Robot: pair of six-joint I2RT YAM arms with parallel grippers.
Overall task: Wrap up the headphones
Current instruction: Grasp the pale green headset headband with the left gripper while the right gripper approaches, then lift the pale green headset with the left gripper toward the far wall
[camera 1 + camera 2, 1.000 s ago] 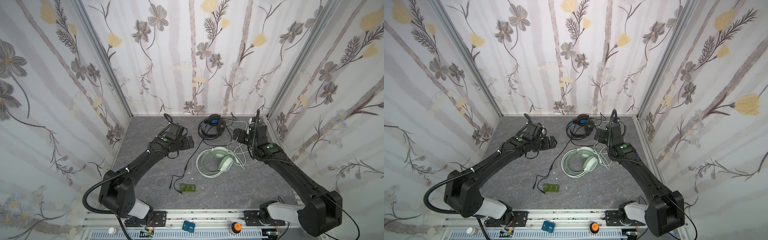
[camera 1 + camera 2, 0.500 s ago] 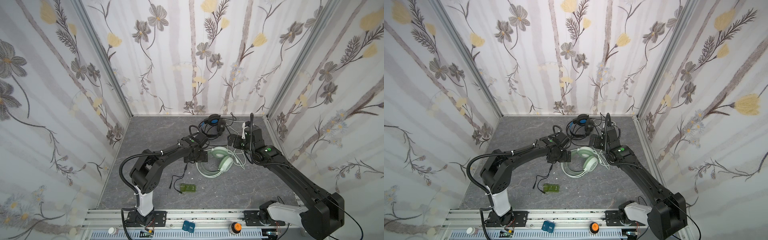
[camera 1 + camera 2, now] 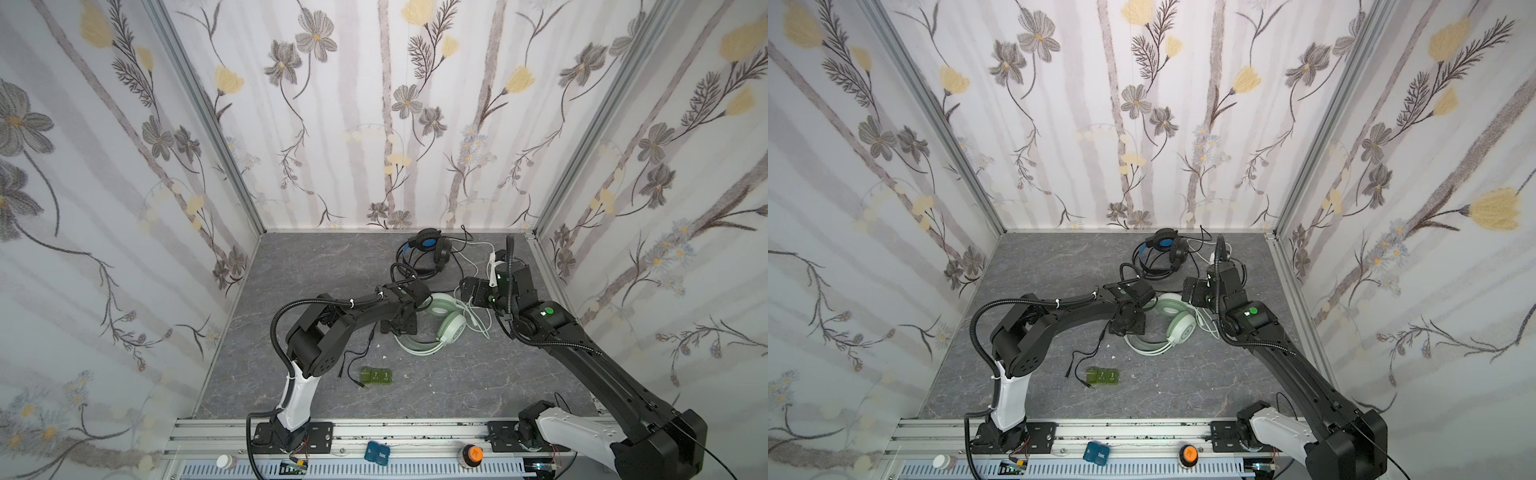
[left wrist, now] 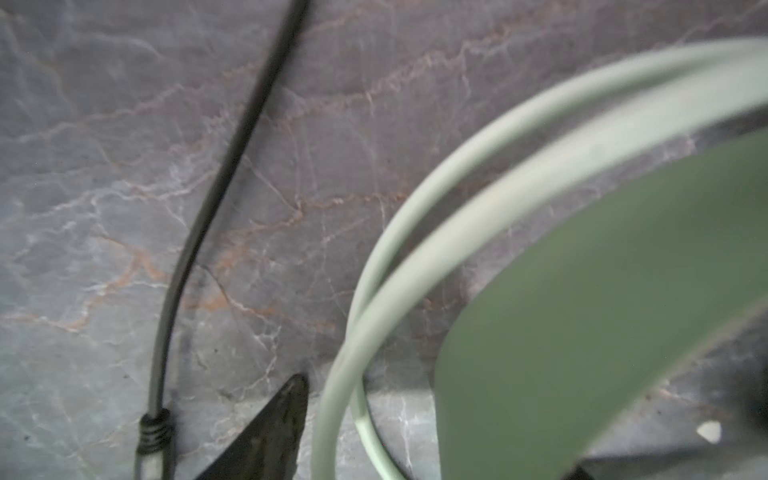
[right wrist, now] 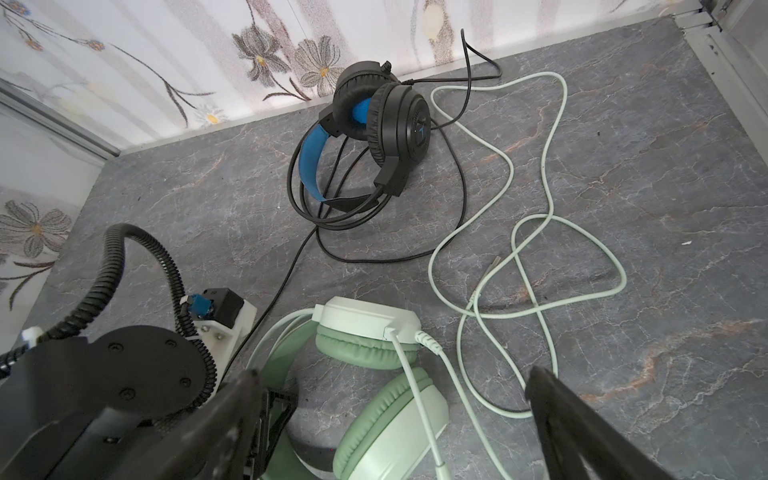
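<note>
The grey marbled surface (image 3: pixel 299 266) carried both sets. The mint green headphones (image 3: pixel 451 328) lay flat right of the middle, with the cups toward the right edge and the headband (image 4: pixel 582 311) curving toward the front edge. The black headphones (image 3: pixel 428 249) sat close to the far edge, toward the far right corner.

The left pincer (image 3: pixel 402 329) was down at the mint headband, one finger (image 4: pixel 282 424) showing beside its thin rails. It had not yet gripped the band. The right pincer (image 5: pixel 392 374) hung over the mint cups with its jaws spread wide, holding nothing.

The white cable (image 5: pixel 623 280) sprawled in loose loops between the cups and the right edge. The black cable (image 4: pixel 232 158) trailed toward the front edge, its plug just beside the small green blocks (image 3: pixel 376 376).

We judged the step to be pinning the mint set so its cable could be wound. To do it well, the left pincer should clamp the band squarely — not the rails alone — and avoid the black cable just beside it. The right should take the white cable close to the cup — not mid-loop — so the crossing loops do not knot.
</note>
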